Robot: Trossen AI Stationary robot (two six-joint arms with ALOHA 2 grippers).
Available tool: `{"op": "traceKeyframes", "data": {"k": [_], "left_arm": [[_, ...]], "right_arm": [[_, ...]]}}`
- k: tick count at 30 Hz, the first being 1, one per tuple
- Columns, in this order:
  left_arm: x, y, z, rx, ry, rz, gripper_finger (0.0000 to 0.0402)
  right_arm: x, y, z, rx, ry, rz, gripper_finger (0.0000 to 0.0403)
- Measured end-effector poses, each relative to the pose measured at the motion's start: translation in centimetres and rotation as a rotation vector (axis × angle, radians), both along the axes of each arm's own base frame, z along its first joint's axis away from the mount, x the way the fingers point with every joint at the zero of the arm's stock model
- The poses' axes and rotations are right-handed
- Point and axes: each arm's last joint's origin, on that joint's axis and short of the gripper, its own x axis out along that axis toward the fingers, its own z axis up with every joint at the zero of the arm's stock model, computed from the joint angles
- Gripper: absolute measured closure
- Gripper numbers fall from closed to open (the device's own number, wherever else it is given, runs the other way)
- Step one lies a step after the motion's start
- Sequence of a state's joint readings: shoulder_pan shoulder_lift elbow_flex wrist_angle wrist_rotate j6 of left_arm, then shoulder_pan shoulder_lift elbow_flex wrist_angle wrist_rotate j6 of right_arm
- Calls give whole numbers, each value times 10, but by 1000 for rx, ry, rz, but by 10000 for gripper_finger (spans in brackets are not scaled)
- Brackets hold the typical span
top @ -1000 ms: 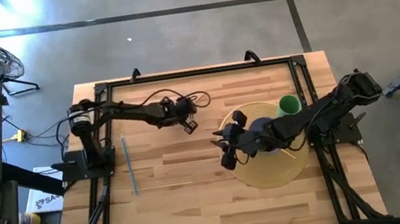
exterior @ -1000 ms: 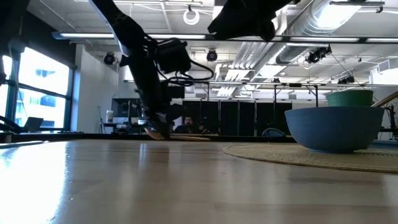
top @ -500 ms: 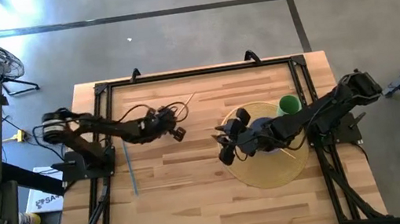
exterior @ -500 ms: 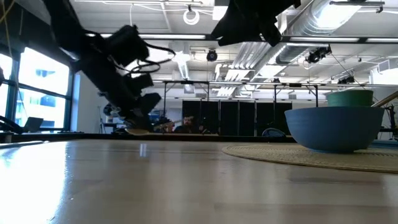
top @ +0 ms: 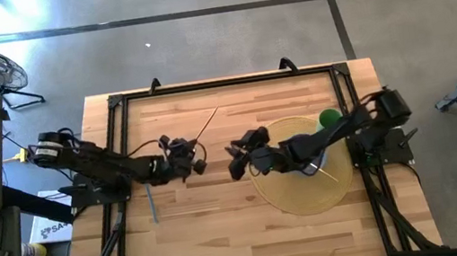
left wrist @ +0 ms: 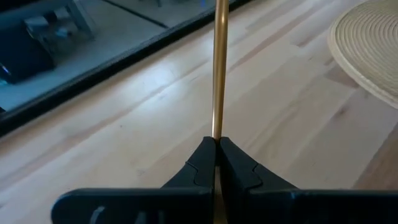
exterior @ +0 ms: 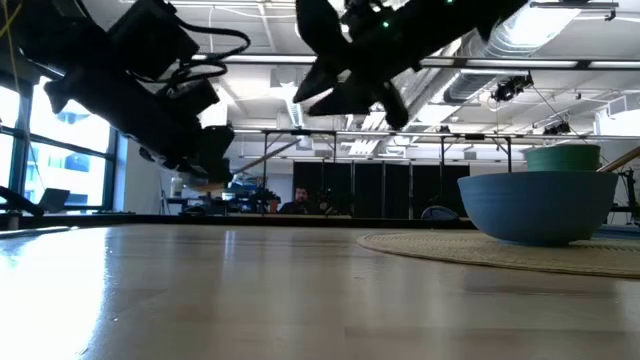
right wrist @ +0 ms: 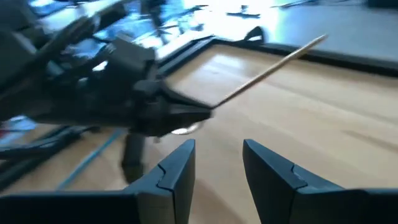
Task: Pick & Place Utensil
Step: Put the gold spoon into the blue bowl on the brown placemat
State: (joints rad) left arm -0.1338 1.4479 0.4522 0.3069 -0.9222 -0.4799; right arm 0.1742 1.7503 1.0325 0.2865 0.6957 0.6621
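A thin golden metal utensil (left wrist: 218, 68) is held clamped in the left pincer (left wrist: 217, 163) above the wooden worktop (top: 214, 212), placement judged outstanding, while the right pincer (right wrist: 217, 163), fingers parted and empty, is positioned facing it near the round woven mat (top: 311, 195)

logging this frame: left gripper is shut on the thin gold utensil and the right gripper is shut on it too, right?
Half right. The left gripper is shut on the thin gold utensil, but the right gripper is open and holds nothing; the right wrist view shows a clear gap between its fingers.
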Motion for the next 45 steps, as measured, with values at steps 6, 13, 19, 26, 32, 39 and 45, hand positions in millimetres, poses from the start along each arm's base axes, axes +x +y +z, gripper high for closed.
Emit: {"op": "traceKeyframes", "data": {"k": [6, 13, 19, 26, 32, 39, 45], "left_arm": [[-2, -13, 3, 47, -22, -1, 401], [-4, -25, 8, 105, -53, 12, 401], [-1, -32, 15, 148, -85, -22, 401], [3, -33, 23, 185, -99, -47, 401], [7, -34, 28, 201, -113, -109, 401], [9, -35, 33, 213, -128, -154, 401], [9, -36, 32, 209, -126, -167, 401]], "right_arm": [[15, -6, -5, 55, -131, 69, 271], [17, -17, -5, 219, -228, 17, 244], [19, -27, -5, 293, -242, 57, 212], [20, -30, 0, 278, -299, 36, 203], [21, -43, 4, 248, -337, 0, 214], [20, -59, 6, 214, -362, -107, 247], [20, -63, 9, 212, -397, -113, 288]]}}
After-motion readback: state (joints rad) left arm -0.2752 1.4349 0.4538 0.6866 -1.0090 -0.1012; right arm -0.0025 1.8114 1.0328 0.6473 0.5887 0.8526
